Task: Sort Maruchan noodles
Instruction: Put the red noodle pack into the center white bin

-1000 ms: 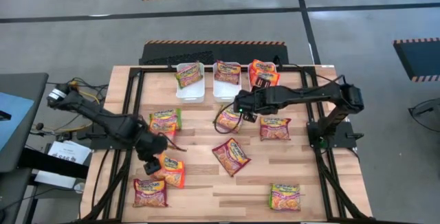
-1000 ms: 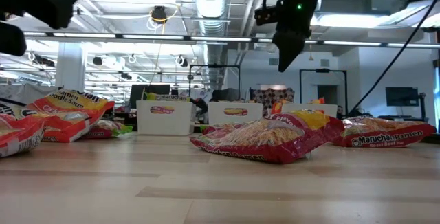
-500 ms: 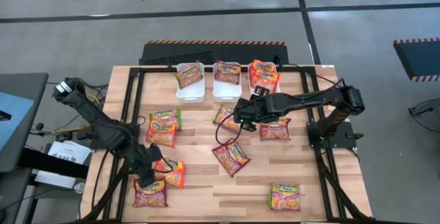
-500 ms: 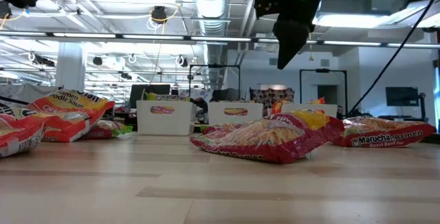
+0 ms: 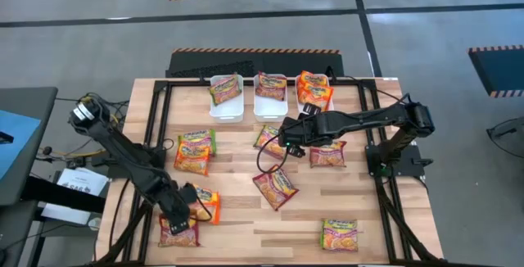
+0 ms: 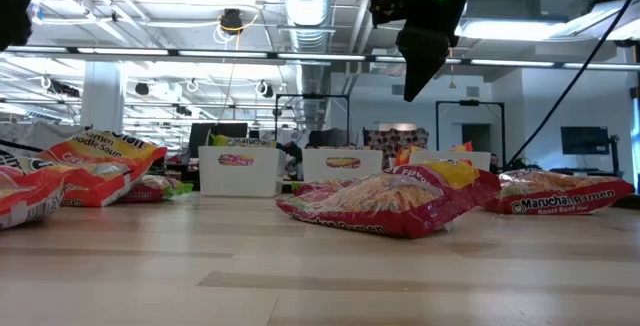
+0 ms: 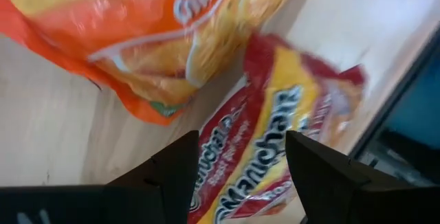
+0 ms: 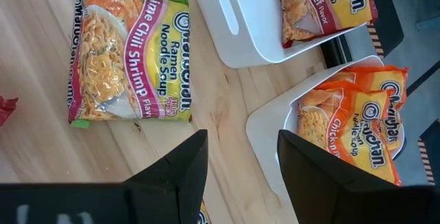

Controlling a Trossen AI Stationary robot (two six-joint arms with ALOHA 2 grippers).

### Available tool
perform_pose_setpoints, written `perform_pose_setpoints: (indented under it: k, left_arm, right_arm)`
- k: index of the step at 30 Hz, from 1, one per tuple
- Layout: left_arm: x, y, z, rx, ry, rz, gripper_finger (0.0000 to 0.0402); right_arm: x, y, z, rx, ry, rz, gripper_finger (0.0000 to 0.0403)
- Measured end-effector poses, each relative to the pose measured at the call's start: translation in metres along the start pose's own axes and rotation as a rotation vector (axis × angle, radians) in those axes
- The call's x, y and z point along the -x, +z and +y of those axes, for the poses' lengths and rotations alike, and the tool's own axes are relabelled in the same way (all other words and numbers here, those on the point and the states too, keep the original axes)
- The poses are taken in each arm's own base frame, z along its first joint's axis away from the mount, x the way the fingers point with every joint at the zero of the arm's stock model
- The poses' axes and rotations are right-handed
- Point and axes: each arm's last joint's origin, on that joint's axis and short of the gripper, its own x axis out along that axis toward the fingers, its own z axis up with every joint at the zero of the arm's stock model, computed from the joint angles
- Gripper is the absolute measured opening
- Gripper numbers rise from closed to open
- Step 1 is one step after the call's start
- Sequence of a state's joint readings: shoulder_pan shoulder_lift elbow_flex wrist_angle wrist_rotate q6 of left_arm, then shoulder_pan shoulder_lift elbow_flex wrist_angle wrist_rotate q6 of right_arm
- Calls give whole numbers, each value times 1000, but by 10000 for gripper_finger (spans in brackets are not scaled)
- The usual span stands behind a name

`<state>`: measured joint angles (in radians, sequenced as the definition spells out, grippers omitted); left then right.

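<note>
Maruchan packets lie flat on the wooden table: a maroon one point(image 5: 178, 231) and an orange one point(image 5: 202, 204) near the left corner, a lime-green one point(image 5: 270, 141), two maroon ones point(image 5: 276, 187) point(image 5: 327, 154), and a green one point(image 5: 340, 234). My left gripper point(image 5: 180, 216) is down, part open, at the corner maroon packet point(image 7: 265, 148), beside the orange packet point(image 7: 165, 31). My right gripper point(image 5: 288, 142) hangs open above the table point(image 6: 420, 61), near the lime-green packet point(image 8: 127, 66). It touches nothing.
Three white bins stand along the far edge, each holding packets point(image 5: 226, 95) point(image 5: 270, 93) point(image 5: 314, 89); two of them show in the right wrist view point(image 8: 240, 25) point(image 8: 275, 135). An orange packet lies over a green one point(image 5: 195, 151). Black frame rails point(image 5: 155, 128) run along the table's sides.
My left gripper has moved toward the table's near edge, from over the orange packet down to the maroon packet at the near left corner. My right gripper shifted a little toward the near edge, then held still. No packet has moved.
</note>
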<state>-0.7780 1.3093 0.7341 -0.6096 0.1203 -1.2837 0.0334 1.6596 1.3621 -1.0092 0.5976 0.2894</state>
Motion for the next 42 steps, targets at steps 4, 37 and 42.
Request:
perform_pose_setpoints:
  k: [4, 37, 42]
  left_arm:
    - [-15, 2, -3, -12, 14, 46, 202]
    - [-13, 30, -17, -149, -213, -6, 1]
    - [14, 44, -12, -164, -291, -106, 0]
  right_arm:
    - [0, 0, 0, -1, 0, 0, 198]
    - [-2, 0, -1, 4, 59, 23, 178]
    - [-4, 1, -3, 19, 64, 21, 178]
